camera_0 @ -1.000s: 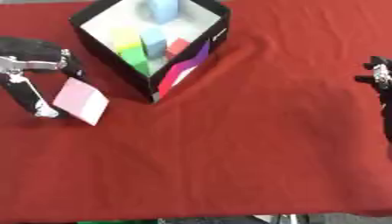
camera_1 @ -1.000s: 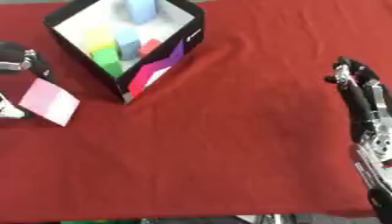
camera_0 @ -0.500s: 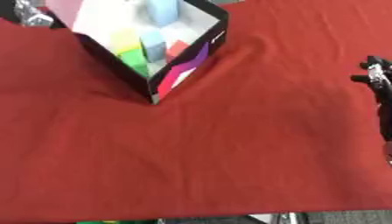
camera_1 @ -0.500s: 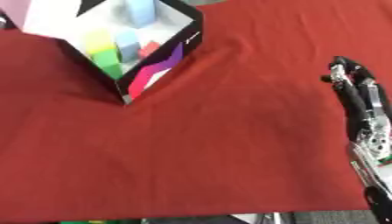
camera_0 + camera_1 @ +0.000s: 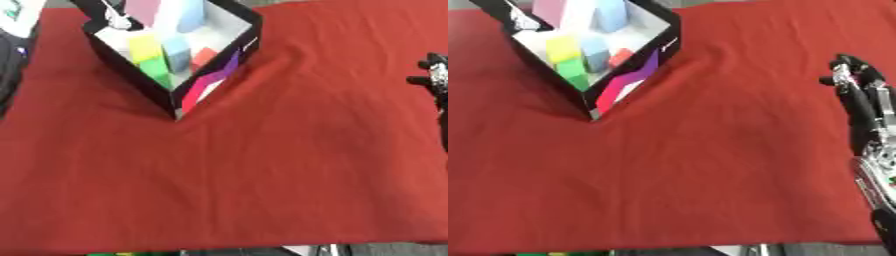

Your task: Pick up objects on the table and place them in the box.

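A black box with white inner walls stands at the upper left of the red cloth. Inside it are yellow, green, light blue and red blocks. A pink block shows at the box's far side, at the picture's top edge. Just left of the pink block, a small part of my left hand reaches over the box's rim; its grip is hidden. My right hand lies at the right edge of the cloth, fingers straight and open, holding nothing.
A dark shape runs along the left edge beside the box. A white and teal thing sits in the top left corner. The cloth's front edge runs along the bottom.
My left hand has carried the pink block from the cloth left of the box up over the box. The whole picture has not shifted. The right hand has stayed put.
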Motion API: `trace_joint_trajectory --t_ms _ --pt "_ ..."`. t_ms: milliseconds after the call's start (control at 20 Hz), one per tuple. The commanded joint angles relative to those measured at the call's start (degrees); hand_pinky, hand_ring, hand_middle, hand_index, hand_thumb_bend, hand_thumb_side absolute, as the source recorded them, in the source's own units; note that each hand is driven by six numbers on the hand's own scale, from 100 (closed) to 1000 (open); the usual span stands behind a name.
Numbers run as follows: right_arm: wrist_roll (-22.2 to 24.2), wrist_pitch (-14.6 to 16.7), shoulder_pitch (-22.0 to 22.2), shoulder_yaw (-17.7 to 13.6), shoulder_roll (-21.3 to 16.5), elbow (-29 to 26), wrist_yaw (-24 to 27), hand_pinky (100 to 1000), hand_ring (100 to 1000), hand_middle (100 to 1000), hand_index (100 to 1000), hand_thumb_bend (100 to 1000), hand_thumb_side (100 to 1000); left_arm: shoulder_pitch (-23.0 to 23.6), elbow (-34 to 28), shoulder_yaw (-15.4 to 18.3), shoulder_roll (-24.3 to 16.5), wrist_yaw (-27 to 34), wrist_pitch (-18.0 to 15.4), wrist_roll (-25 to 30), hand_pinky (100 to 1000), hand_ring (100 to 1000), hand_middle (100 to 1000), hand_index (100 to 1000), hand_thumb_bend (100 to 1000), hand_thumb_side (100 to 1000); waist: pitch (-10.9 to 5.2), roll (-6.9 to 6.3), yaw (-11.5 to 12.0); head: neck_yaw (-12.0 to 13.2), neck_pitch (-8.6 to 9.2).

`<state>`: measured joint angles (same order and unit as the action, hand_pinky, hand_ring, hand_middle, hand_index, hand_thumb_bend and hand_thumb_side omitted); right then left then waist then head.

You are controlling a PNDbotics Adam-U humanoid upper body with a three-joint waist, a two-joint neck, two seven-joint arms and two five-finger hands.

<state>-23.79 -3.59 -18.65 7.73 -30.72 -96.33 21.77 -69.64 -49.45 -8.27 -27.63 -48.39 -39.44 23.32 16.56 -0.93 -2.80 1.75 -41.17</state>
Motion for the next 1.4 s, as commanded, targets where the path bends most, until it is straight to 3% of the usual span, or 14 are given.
trace_joint_trajectory --t_ms 50,100,150,250,300,450,600,650,800,1100,1200,1250,1300,1400 --pt "0.06 0.06 -0.75 -0.22 -1.09 -0.78 0.15 1000 724 776 821 100 582 -1.04 2.66 1.49 0.31 -5.19 -1.63 -3.47 768 737 659 718 371 162 -0.84 0.04 -0.19 0.19 0.63" --pt "0.07 0.11 -0.77 -0.20 -1.04 -0.74 0.14 1000 724 776 821 100 582 -0.91 3.06 2.00 0.44 -5.44 -1.35 -4.55 837 819 771 833 349 175 -0.82 0.02 -0.23 0.14 0.64" --pt "0.06 0.13 -0.75 -0.21 -1.02 -0.69 0.13 1000 724 776 821 100 583 -0.90 2.90 2.50 0.48 -5.26 -1.00 -5.75 917 912 882 925 376 414 -0.81 0.01 -0.24 0.03 0.60" --pt "0.00 0.15 -0.67 -0.23 -1.00 -0.59 0.12 1000 724 776 821 100 584 -0.86 1.81 3.34 0.42 -4.16 -0.11 -8.12 945 945 906 974 492 867 -0.81 0.00 -0.21 -0.16 0.49" --pt "0.00 0.15 -0.63 -0.20 -0.97 -0.53 0.14 1000 724 776 821 100 585 -0.95 1.30 3.58 0.31 -3.86 0.50 -8.99 950 948 904 985 591 992 -0.84 -0.02 -0.16 -0.22 0.47" --pt "0.02 0.17 -0.53 -0.11 -0.90 -0.39 0.17 1000 724 776 821 100 585 -1.06 0.46 3.58 0.07 -4.93 3.05 -10.12 946 945 907 991 805 1000 -0.97 -0.03 -0.08 -0.37 0.32" --pt "0.02 0.22 -0.62 -0.13 -0.90 -0.43 0.26 1000 725 776 821 100 585 -0.71 0.46 3.07 0.28 -7.17 3.86 -10.38 945 946 918 989 734 1000 -1.05 -0.02 -0.16 -0.41 0.46" --pt "0.01 0.22 -0.64 -0.13 -0.87 -0.43 0.29 1000 725 776 821 100 585 -0.54 0.53 3.13 0.41 -7.25 3.71 -10.39 931 933 908 979 668 938 -1.04 -0.01 -0.19 -0.42 0.53" --pt "-0.11 0.24 -0.46 -0.18 -0.80 -0.33 0.28 1000 724 776 821 100 586 0.61 -1.29 4.33 0.37 -1.90 4.22 -12.16 830 839 830 911 157 641 -1.01 -0.05 -0.05 -0.54 0.48" --pt "-0.83 0.84 0.28 -1.12 -1.50 -1.13 0.12 1000 725 776 821 100 574 9.59 -23.20 7.14 -5.97 36.76 15.70 -13.51 751 755 797 868 100 592 -1.06 -0.31 0.83 -2.13 -0.42" --pt "-1.18 1.42 0.69 -1.80 -1.87 -1.94 0.15 1000 725 776 821 100 563 15.03 -32.67 8.83 -9.53 50.24 20.01 -14.84 746 755 800 879 100 608 -1.28 -0.24 1.38 -3.47 -0.81" --pt "-1.37 1.76 0.93 -2.13 -2.06 -2.49 0.16 1000 726 776 820 100 592 18.41 -37.49 9.77 -11.43 56.00 21.72 -15.87 745 759 803 879 100 728 -1.37 -0.11 1.59 -4.11 -0.92" --pt "-1.57 2.10 1.19 -2.46 -2.21 -3.10 0.16 1000 726 776 820 100 555 22.01 -41.81 10.77 -12.99 60.66 23.20 -16.89 743 760 805 877 100 621 -1.46 0.11 1.84 -4.71 -1.03" --pt "-2.09 2.68 1.66 -3.03 -2.35 -4.32 0.03 1000 727 776 821 100 547 28.73 -48.88 13.01 -14.54 67.20 25.58 -18.97 736 752 799 873 100 634 -1.61 0.59 2.21 -5.30 -1.05"
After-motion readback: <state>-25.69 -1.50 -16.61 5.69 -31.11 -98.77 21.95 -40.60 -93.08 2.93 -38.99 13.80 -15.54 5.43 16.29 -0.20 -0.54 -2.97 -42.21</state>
